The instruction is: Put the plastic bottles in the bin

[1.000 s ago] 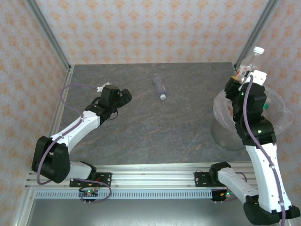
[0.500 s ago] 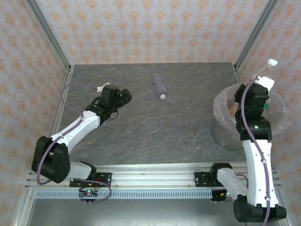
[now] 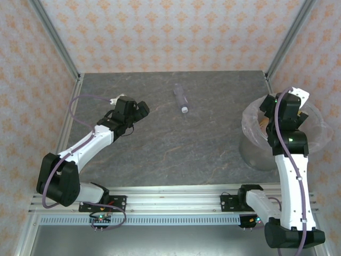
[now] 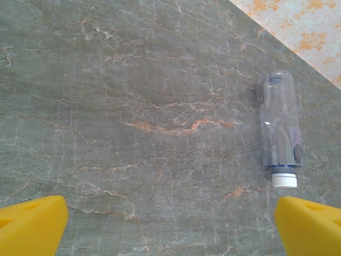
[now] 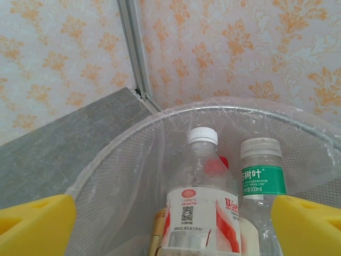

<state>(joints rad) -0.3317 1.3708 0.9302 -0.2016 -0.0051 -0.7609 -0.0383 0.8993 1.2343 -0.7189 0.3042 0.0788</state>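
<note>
Nearest you, on the table ahead of your left gripper and off to its right, one clear bottle lies on its side. Its white cap points back toward the near edge. Judge it as empty and very light. It looks thin-walled and slick, so it is apt to roll or skid if nudged and to dent under a hard squeeze. Take it across the middle of the barrel, jaws square to its length, not at the cap.

The left jaws stand wide apart, with nothing between them and touching nothing. Farther over, your right gripper hangs above the bin, jaws spread wide and empty. Beyond them, inside the liner, stand a red-and-white labelled bottle and a green-labelled one. An orange-brown shape beside them may be another bottle, though the liner blurs it.
</note>
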